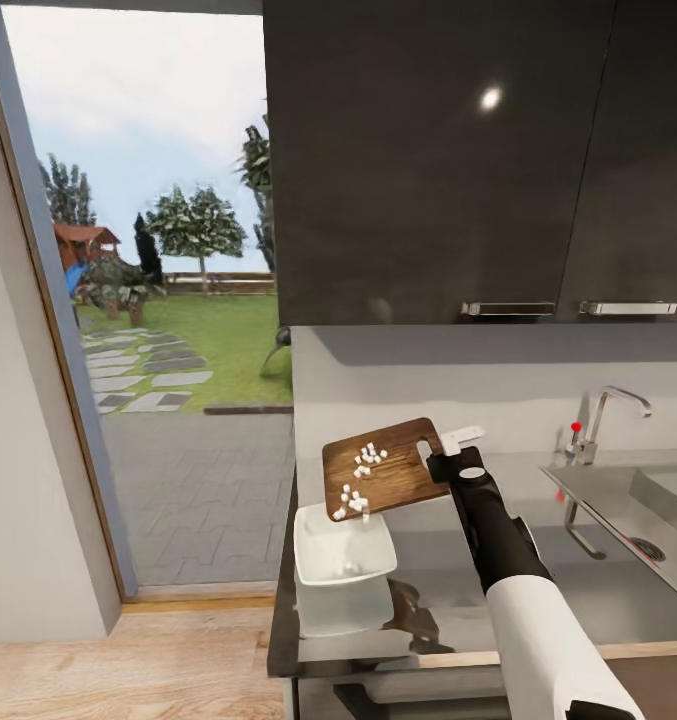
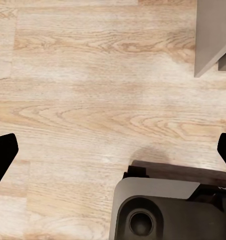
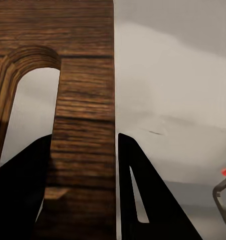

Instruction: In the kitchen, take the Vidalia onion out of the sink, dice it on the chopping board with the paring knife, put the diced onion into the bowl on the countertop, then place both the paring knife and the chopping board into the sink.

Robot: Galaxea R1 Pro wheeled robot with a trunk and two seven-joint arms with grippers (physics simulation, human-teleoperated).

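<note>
Head view, right claw (image 1: 446, 452) pinching tilted chopping board (image 1: 383, 468) (slot end), above bowl (image 1: 341, 578).

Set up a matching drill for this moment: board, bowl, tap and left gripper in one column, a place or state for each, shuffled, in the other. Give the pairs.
1. board
2. bowl
3. tap
4. left gripper

a. open above the wood floor
b. tilted, clamped by the right gripper, white cubes on it
c. behind the sink
d. on the countertop, below the board's low edge

Pairs: 1-b, 2-d, 3-c, 4-a
</note>
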